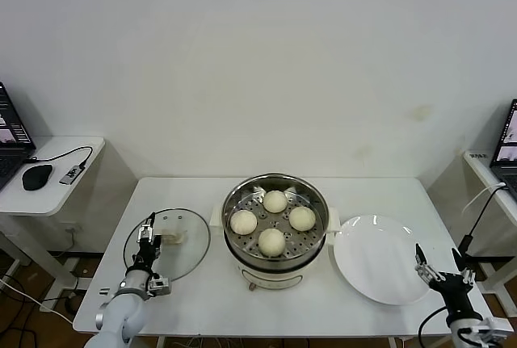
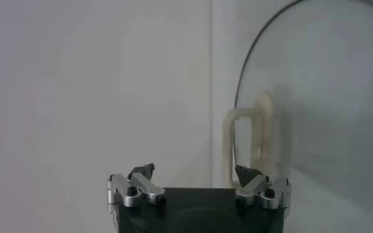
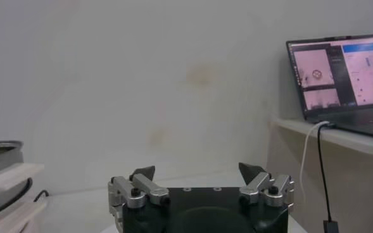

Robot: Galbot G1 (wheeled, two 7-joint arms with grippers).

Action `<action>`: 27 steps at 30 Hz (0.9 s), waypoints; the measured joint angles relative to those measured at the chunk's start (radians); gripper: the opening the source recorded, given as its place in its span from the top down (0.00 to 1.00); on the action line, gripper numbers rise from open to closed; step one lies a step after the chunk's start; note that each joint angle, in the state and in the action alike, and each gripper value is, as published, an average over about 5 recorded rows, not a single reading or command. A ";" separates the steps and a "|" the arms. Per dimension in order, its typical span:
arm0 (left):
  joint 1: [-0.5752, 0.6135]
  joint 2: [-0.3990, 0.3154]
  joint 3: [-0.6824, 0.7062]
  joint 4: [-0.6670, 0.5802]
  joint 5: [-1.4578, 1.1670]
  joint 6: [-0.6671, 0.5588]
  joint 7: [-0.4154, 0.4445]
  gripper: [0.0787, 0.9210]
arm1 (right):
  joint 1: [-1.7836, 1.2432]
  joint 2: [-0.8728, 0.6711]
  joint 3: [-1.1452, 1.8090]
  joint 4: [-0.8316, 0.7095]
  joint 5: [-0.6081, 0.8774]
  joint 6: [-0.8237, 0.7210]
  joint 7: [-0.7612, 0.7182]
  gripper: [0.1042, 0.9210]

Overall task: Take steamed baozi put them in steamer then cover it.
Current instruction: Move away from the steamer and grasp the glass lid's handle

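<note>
Several cream-white baozi (image 1: 275, 201) lie in the shiny steel steamer (image 1: 313, 195) at the table's middle, on its perforated floor. The clear glass cover (image 1: 190, 253) lies flat on the table left of the steamer, its cream handle (image 1: 173, 239) facing up. My left gripper (image 1: 148, 228) hovers open over the cover's left part, just left of the handle. In the left wrist view the left gripper (image 2: 194, 172) is empty, with the cover (image 2: 313, 95) and its handle (image 2: 257, 136) just ahead. My right gripper (image 1: 437, 261) waits open and empty at the table's front right corner; the right gripper (image 3: 197, 172) also shows open in its wrist view.
A flat white plate (image 1: 376, 261) lies right of the steamer, close to the right gripper. Side tables flank the table: the left one carries a mouse (image 1: 36, 176) and a laptop, the right one a laptop (image 3: 338, 82) with cables hanging down.
</note>
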 measured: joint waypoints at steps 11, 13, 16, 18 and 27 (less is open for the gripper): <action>-0.057 -0.009 0.019 0.061 -0.012 0.036 -0.006 0.12 | -0.009 0.005 0.007 -0.004 -0.010 0.011 -0.003 0.12; -0.060 -0.009 0.022 0.066 -0.017 0.040 -0.008 0.12 | -0.008 0.005 0.007 -0.004 -0.010 0.011 -0.004 0.12; -0.061 -0.006 0.025 0.071 -0.027 0.044 -0.012 0.12 | -0.009 0.007 0.007 -0.005 -0.013 0.011 -0.004 0.12; -0.061 -0.003 0.028 0.075 -0.034 0.045 -0.013 0.12 | -0.009 0.008 0.007 -0.005 -0.015 0.011 -0.004 0.12; -0.063 0.009 0.043 0.097 -0.069 0.044 0.004 0.37 | -0.012 0.012 0.010 0.001 -0.017 0.008 -0.004 0.12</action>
